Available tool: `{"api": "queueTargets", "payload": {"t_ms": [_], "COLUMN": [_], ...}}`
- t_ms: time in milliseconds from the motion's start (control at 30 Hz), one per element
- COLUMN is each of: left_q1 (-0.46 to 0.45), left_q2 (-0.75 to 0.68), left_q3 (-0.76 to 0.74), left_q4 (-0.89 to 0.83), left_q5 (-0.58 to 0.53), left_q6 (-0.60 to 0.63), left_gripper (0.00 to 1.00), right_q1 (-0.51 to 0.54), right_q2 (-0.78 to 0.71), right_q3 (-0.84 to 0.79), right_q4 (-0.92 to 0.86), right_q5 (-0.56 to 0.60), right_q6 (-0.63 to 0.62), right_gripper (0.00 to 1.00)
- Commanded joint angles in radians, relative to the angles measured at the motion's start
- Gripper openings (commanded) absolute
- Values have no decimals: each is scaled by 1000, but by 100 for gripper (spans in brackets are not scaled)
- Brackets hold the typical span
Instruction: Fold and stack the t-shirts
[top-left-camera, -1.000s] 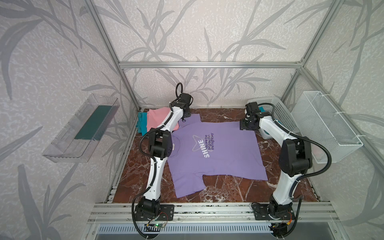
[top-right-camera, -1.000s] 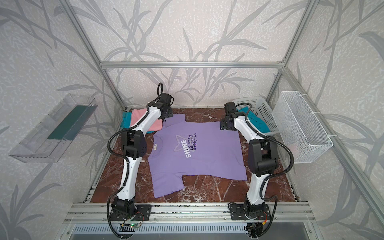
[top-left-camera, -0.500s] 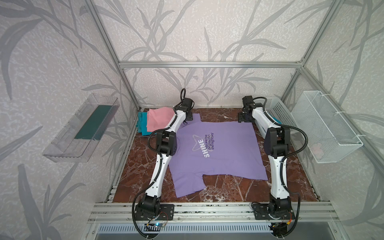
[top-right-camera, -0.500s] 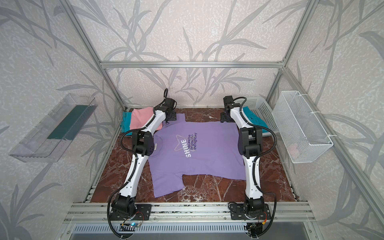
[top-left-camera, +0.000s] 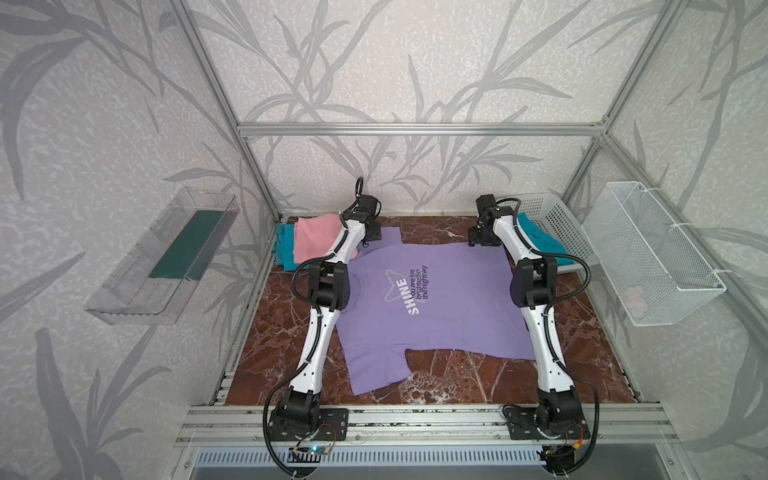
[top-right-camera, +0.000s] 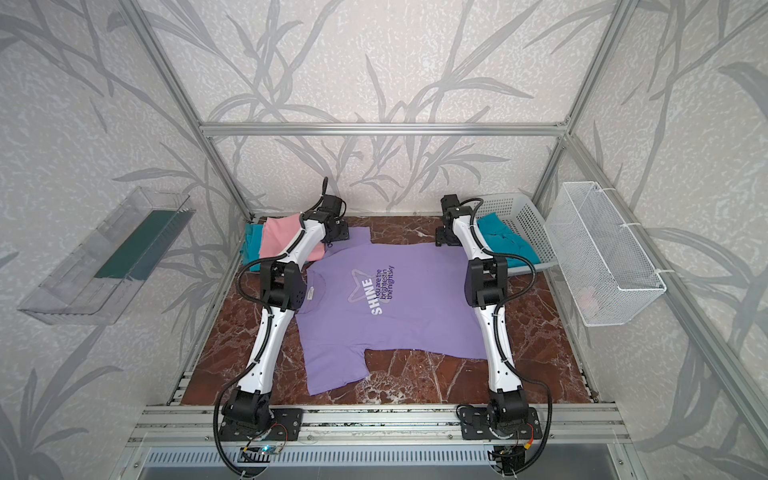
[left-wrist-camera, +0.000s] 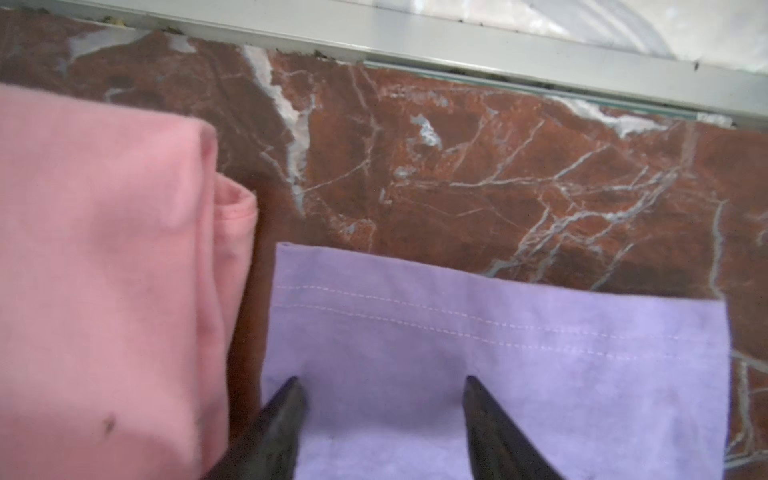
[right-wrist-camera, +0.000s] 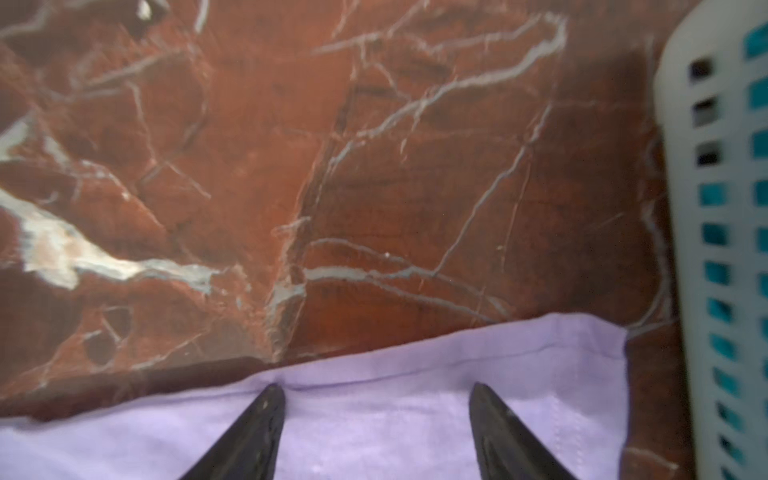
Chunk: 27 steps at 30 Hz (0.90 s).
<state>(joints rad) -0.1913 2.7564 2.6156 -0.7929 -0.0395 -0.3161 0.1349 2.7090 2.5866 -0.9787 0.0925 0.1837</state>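
The left gripper and right gripper stood open over the soft, limp tee, likely best pinched at far sleeve and hem corner.

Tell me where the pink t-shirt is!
In both top views the pink t-shirt lies in the far left corner of the table, on a teal t-shirt, beside a sleeve of the purple t-shirt.

Your left gripper, dark jaws apart, sits over the lavender cotton tee at its stitched hem, the folded pink cotton tee just beside, on the red-brown marble tabletop.
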Motion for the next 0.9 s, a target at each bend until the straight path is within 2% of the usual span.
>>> {"api": "queueTargets", "payload": {"t_ms": [0,67,100,167,200,233,267,333,400,700,867], "left_q1": [8,9,9,8,8,8,9,9,10,19,20], "left_q2": [28,27,26,26,24,20,14,-3,-29,-267,-462], "left_q3": [19,20,19,19,19,18,18,18,14,-69,-308], "left_q4": [-25,-27,-30,-37,-40,-46,-51,-61,-66,-61,32], "left_q5": [72,66,64,58,57,55,52,39,27,-56,-13], "left_q6": [2,-2,-4,-8,-8,-8,-6,-2,3,-6,-12], "left_gripper": [23,5,0,0,0,0,0,0,0,0,0], "right_q1": [-22,-26,-28,-30,-31,-32,-34,-35,-35,-35,-35], "right_q2": [32,35,35,37,39,39,38,34,28,-67,-229], "right_q3": [32,33,35,35,36,38,38,36,34,-11,-243], "right_q4": [-61,-63,-65,-63,-63,-63,-62,-56,-46,-19,132], "right_q5": [-44,-60,-63,-72,-75,-79,-79,-67,-58,-32,-40], "right_q6": [26,29,29,28,28,28,30,28,20,-9,-12], "right_gripper": [72,70,68,60,53,42,26,10,1,0,0]}}
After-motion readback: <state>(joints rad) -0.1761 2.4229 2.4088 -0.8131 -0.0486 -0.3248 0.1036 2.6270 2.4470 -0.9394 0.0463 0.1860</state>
